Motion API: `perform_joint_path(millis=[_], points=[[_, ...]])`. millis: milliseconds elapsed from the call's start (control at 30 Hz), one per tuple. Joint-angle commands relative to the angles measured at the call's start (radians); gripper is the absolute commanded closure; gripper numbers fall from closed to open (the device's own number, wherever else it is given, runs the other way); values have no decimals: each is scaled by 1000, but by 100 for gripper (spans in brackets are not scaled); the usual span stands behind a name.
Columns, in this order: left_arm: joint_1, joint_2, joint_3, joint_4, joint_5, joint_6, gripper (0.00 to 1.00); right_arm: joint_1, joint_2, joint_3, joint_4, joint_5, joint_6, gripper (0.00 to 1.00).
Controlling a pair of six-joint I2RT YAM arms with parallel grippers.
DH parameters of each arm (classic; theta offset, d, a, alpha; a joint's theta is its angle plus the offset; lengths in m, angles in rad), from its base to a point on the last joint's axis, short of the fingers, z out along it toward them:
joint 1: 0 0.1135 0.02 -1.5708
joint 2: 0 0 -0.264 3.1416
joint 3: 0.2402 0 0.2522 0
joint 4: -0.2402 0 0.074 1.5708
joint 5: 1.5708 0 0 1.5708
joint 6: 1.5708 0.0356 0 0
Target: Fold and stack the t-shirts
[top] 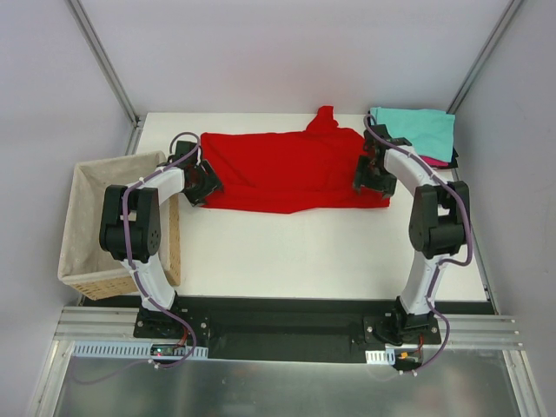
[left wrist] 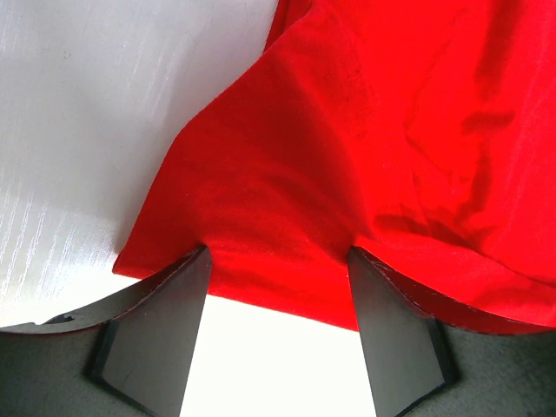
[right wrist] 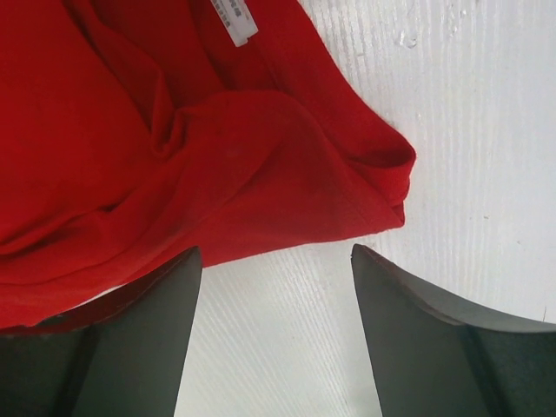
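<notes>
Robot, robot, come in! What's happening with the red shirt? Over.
Both open: left gripper at left end of red t-shirt, right gripper at right end. Shirt spread out, not yet stacked. Nothing blocking.

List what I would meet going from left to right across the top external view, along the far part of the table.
wicker basket → left gripper → red t-shirt → right gripper → teal folded t-shirt
</notes>
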Motion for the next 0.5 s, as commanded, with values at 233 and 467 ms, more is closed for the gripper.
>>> perform_joint_path(millis=[233, 467], points=[[15, 34, -36, -37, -16, 8, 34, -24, 68, 21, 32, -27, 15, 27], [15, 38, -30, -37, -8, 15, 34, -31, 88, 2, 26, -35, 10, 28]])
